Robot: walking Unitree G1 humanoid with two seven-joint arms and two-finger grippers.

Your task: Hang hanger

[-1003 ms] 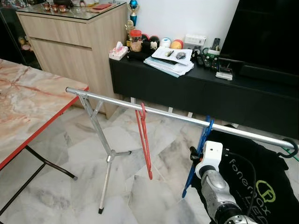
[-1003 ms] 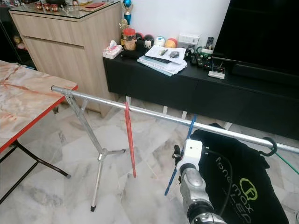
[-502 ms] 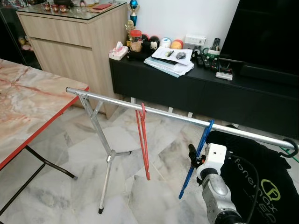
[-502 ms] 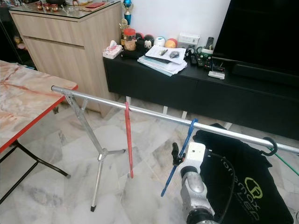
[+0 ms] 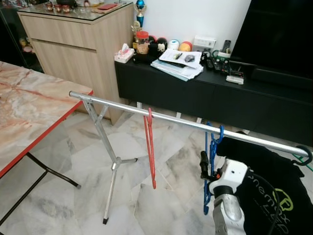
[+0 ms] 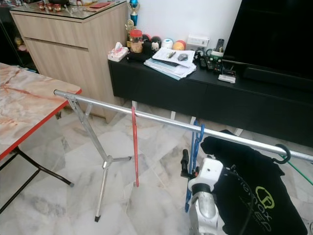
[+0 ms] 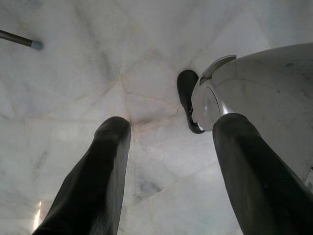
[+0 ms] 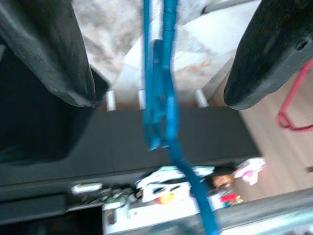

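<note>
Materials and finishes at the drying rack.
Shiny metal rail [image 5: 186,122]; glossy blue plastic hanger [image 5: 211,161]; polished marble floor [image 5: 73,161]; matt black cloth T-shirt.

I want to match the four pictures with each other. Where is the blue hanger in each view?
Left eye view: blue hanger hangs from the silver rail, right of the red hanger.
Right eye view: on the rail just above the right pincer.
Left wrist view: not in it.
Right wrist view: between the open fingers.
Shared landmark: the silver rail.
</note>
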